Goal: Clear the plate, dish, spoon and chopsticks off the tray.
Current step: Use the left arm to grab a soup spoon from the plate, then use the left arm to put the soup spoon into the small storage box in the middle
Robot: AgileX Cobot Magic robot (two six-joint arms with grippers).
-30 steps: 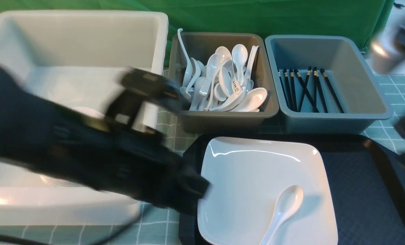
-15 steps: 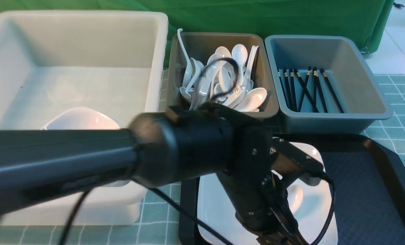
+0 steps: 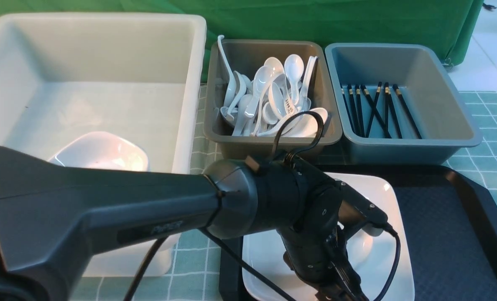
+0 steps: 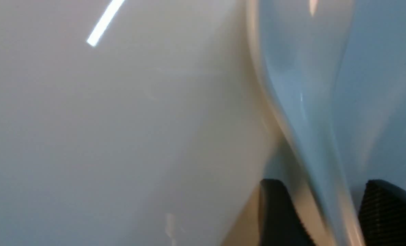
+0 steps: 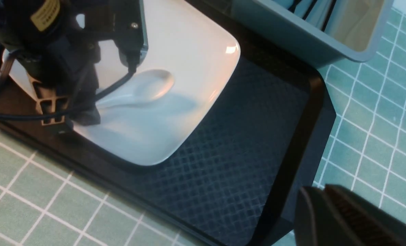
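Note:
The large white plate (image 3: 382, 196) lies on the left part of the black tray (image 3: 449, 234). The white spoon (image 3: 362, 251) lies on the plate, mostly hidden by my left arm; the right wrist view shows its bowl (image 5: 151, 87). My left gripper (image 3: 340, 292) points down at the spoon's handle. In the left wrist view it (image 4: 325, 184) is open with the blurred handle (image 4: 312, 136) between its fingers. My right gripper (image 5: 320, 201) is shut and empty above the tray's rim (image 5: 302, 143). No chopsticks show on the tray.
A big white tub (image 3: 189, 83) at the left holds a stack of white dishes (image 3: 102, 152). A grey tub (image 3: 215, 125) holds several spoons. A blue-grey tub (image 3: 453, 104) holds several black chopsticks (image 3: 373, 110). All stand on a green checked cloth (image 3: 495, 108).
My left arm swung from over the white tub to over the plate and came down at the spoon's handle. My right arm left the front view.

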